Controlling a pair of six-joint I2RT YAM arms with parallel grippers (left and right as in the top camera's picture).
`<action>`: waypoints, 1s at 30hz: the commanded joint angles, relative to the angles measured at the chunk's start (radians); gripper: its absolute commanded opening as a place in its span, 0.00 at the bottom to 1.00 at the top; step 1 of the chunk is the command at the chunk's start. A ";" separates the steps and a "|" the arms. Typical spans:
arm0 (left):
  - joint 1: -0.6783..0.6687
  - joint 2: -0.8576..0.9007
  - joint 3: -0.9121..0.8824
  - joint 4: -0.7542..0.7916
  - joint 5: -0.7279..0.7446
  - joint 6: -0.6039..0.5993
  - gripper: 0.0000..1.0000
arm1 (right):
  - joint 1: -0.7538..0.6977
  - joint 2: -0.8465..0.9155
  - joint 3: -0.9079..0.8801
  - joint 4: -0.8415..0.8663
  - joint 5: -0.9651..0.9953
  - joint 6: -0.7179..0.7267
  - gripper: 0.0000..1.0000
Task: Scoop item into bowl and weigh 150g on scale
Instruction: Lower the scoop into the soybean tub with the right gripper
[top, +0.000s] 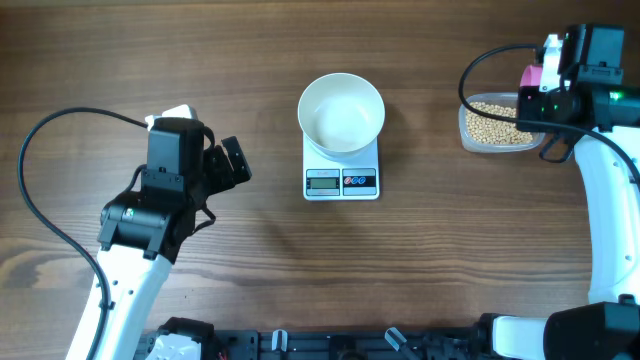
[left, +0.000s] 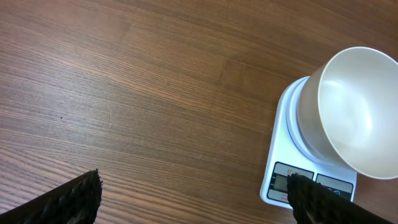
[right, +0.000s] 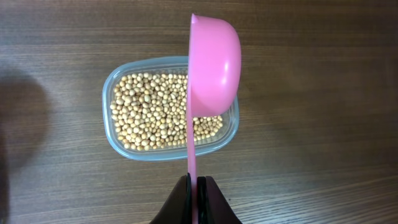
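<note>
The white bowl (top: 341, 112) (left: 357, 112) stands empty on the white scale (top: 341, 180) (left: 283, 180) at the table's middle. The item, tan beans (top: 493, 110) (right: 149, 109), lies in a clear plastic tub (top: 470, 135) (right: 112, 134) at the far right. My right gripper (right: 194, 182) (top: 548, 85) is shut on the thin handle of a pink scoop (right: 213, 62) (top: 529, 77). The scoop hangs over the tub, turned on its side, and its inside is hidden. My left gripper (left: 194, 180) (top: 222, 150) stands open and empty over bare wood, left of the scale.
Black cables loop over the table at the far left (top: 40, 140) and upper right (top: 480, 60). A dark rail (top: 330, 345) runs along the front edge. Bare wood (top: 260, 250) lies between the left arm and the scale.
</note>
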 joint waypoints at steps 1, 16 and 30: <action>0.007 0.005 0.016 0.003 -0.016 0.015 1.00 | -0.001 0.014 -0.006 -0.011 0.020 -0.045 0.04; 0.007 0.005 0.016 0.003 -0.016 0.015 1.00 | -0.001 0.062 -0.006 -0.040 -0.036 -0.058 0.04; 0.007 0.005 0.016 0.003 -0.016 0.015 1.00 | -0.001 -0.037 -0.005 -0.091 -0.161 -0.056 0.04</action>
